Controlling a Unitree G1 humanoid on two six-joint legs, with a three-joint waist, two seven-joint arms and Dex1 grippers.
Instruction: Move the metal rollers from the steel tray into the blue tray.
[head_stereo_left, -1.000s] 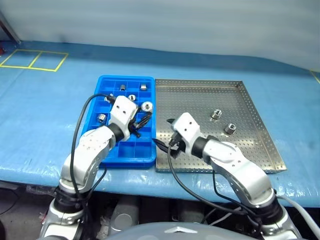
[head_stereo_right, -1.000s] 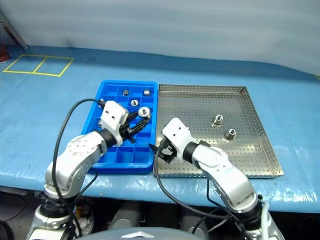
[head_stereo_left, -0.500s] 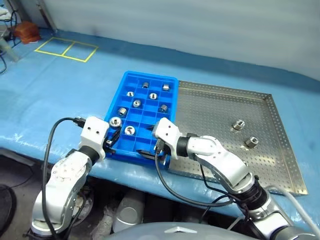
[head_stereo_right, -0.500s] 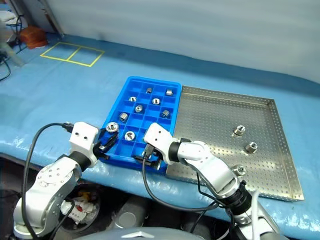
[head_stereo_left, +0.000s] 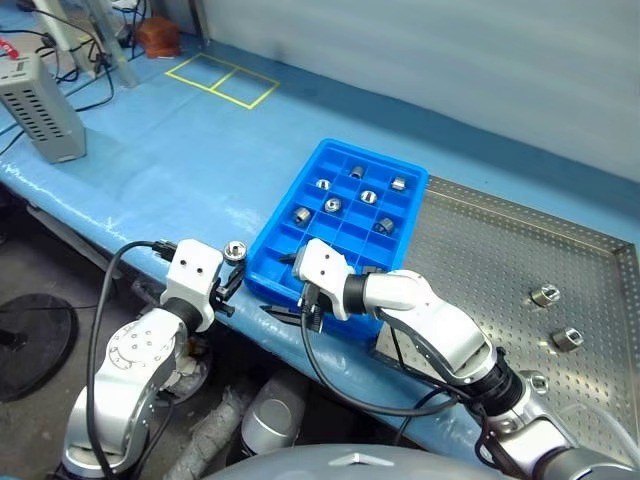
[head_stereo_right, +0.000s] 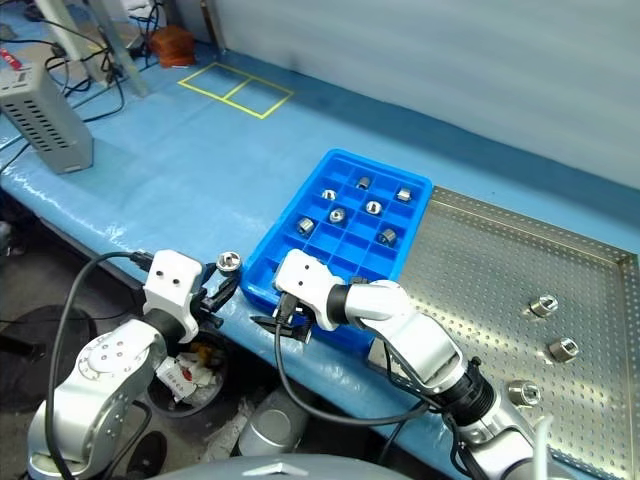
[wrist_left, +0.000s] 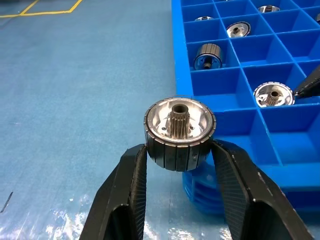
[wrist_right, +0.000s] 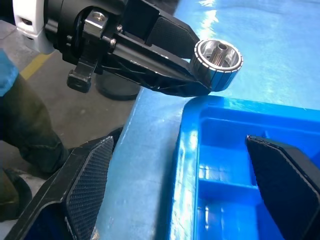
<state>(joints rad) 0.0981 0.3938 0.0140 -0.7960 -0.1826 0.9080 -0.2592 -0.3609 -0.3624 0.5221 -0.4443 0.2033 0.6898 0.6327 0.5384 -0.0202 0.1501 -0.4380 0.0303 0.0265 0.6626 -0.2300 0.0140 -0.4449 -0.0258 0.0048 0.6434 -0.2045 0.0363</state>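
A metal roller (wrist_left: 179, 131), silver with a dark centre hole, is clamped between the two black fingers (wrist_left: 125, 190) of the left end effector (head_stereo_left: 232, 272). It hangs over the blue-covered bench (head_stereo_left: 160, 150), just off the near-left corner of the blue tray (head_stereo_left: 285, 285), at about 9 o'clock from that corner. Inside the tray, about half a dozen rollers (head_stereo_left: 334, 204) already sit in separate compartments, most toward the far end; many near compartments are bare. At 3 o'clock from the blue tray lies the steel tray (head_stereo_left: 480, 260), touching or nearly touching it, with three rollers (head_stereo_left: 545, 295) still on its perforated floor. The right end effector (head_stereo_right: 283, 327) hovers over the tray's near edge with its fingers wide apart and nothing between them.

Step in hand, as judged: carrying one roller to a compartment. The next move calls for bringing the left end effector toward 3 o'clock over a free compartment, lowering, then releasing; three rollers would then remain.
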